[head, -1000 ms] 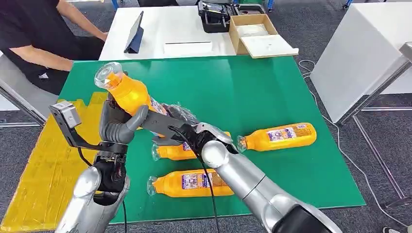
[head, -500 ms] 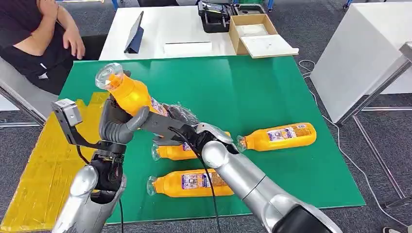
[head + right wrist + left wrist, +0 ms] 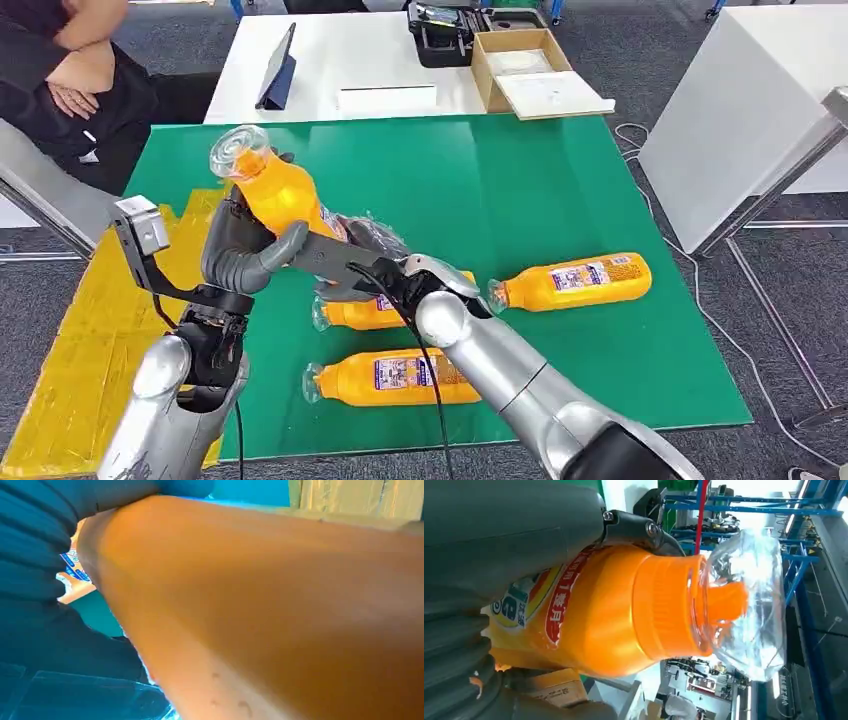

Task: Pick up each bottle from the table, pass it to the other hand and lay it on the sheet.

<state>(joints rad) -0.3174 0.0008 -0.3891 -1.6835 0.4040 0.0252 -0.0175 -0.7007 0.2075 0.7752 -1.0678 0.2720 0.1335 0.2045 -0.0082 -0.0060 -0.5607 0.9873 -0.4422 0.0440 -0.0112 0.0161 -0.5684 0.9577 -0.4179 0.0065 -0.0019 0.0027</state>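
An orange bottle (image 3: 280, 195) with a clear cap is held tilted above the green table (image 3: 520, 180), cap pointing up and to the far left. My left hand (image 3: 240, 255) grips its middle, thumb across the label. My right hand (image 3: 372, 248) is at the bottle's bottom end, fingers curled round it. In the left wrist view the bottle (image 3: 614, 615) leaves my left hand (image 3: 499, 530) cap outward. In the right wrist view the bottle's body (image 3: 280, 605) lies against my right hand (image 3: 40, 540). A yellow sheet (image 3: 90, 350) lies left of the table.
Three more orange bottles lie on the green table: one at the right (image 3: 575, 282), one under my right forearm (image 3: 350, 314), one nearer the front (image 3: 395, 378). A person (image 3: 70, 90) sits at the far left. A white table (image 3: 380, 70) with a tablet and box stands behind.
The held bottle has tipped a little more upright, its cap shifting right. My left arm has moved slightly left. The person has pulled their arm back and folded it.
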